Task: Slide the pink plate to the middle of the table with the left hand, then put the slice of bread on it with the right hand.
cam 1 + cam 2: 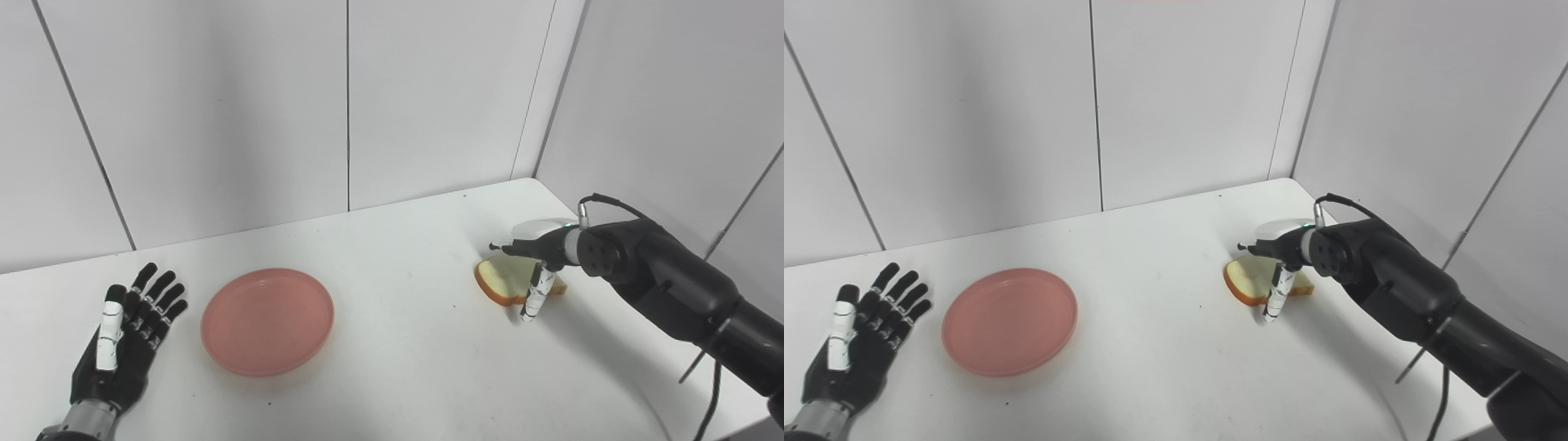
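The pink plate (267,320) lies empty on the white table, left of the middle. My left hand (125,324) rests flat and open on the table just left of the plate, fingers spread, not touching it. At the right, the slice of bread (499,278) lies on the table. My right hand (539,251) hovers right over it: the fingers reach out above the slice and the thumb (534,297) points down at its near edge. The hand hides part of the middle of the slice. I see no closed hold on it.
White panel walls close the table at the back and at the right, near the bread. The table's rounded front right edge (649,410) runs under my right forearm. A black cable (713,392) hangs from that arm.
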Robot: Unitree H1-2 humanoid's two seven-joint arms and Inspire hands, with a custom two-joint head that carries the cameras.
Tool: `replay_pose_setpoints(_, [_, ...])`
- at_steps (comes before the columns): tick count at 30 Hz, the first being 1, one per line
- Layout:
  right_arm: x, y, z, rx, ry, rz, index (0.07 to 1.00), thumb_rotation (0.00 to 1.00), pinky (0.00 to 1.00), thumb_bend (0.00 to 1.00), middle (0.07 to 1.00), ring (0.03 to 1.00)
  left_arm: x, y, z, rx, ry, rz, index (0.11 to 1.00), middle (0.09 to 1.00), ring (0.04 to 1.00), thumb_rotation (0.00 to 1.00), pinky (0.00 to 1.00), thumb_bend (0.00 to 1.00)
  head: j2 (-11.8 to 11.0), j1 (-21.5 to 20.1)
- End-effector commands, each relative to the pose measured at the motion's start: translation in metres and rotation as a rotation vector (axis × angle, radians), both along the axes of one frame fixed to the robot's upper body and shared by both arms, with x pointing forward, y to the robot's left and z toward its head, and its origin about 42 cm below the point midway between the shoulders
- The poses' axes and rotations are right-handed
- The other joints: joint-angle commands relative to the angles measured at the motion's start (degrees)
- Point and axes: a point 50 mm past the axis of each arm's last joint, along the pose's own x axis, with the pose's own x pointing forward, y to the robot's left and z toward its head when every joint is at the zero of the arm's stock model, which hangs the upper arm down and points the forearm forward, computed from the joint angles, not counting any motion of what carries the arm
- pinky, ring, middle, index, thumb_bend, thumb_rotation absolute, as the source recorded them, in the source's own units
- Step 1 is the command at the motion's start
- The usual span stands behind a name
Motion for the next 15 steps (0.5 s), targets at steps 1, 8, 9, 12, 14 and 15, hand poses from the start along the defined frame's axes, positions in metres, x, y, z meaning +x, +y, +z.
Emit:
replay_pose_setpoints(1, [0.007, -0.004, 0.023, -0.049, -0.079, 0.024, 1.0, 0.27, 0.93, 1.0, 1.0, 1.0, -0.021, 0.015, -0.04, 0.033, 0.184, 0.014, 0.947, 0.934, 0.922, 0.83, 0.93, 0.87, 0.05, 0.08])
replay_pose_setpoints(8, [0.011, -0.014, 0.022, -0.107, -0.112, 0.067, 1.0, 0.32, 0.96, 1.0, 1.0, 1.0, -0.023, 0.016, -0.037, 0.04, 0.197, 0.016, 0.947, 0.931, 0.917, 0.83, 0.94, 0.86, 0.48, 0.05])
replay_pose_setpoints(9, [0.012, -0.016, 0.022, -0.113, -0.117, 0.075, 1.0, 0.31, 0.97, 1.0, 1.0, 1.0, -0.023, 0.017, -0.038, 0.038, 0.199, 0.014, 0.943, 0.927, 0.914, 0.83, 0.94, 0.86, 0.52, 0.08])
replay_pose_setpoints(12, [0.015, -0.017, 0.023, -0.115, -0.119, 0.08, 1.0, 0.3, 0.98, 1.0, 1.0, 1.0, -0.023, 0.018, -0.038, 0.036, 0.201, 0.008, 0.946, 0.931, 0.916, 0.83, 0.95, 0.86, 0.7, 0.22])
replay_pose_setpoints(14, [0.018, -0.018, 0.023, -0.108, -0.129, 0.09, 1.0, 0.28, 0.98, 1.0, 1.0, 1.0, -0.024, 0.018, -0.038, 0.037, 0.202, 0.013, 0.943, 0.928, 0.913, 0.83, 0.95, 0.86, 0.8, 0.29])
replay_pose_setpoints(15, [0.02, -0.019, 0.023, -0.117, -0.137, 0.099, 1.0, 0.28, 0.98, 1.0, 1.0, 1.0, -0.024, 0.018, -0.037, 0.037, 0.201, 0.014, 0.942, 0.928, 0.913, 0.82, 0.94, 0.85, 0.88, 0.42])
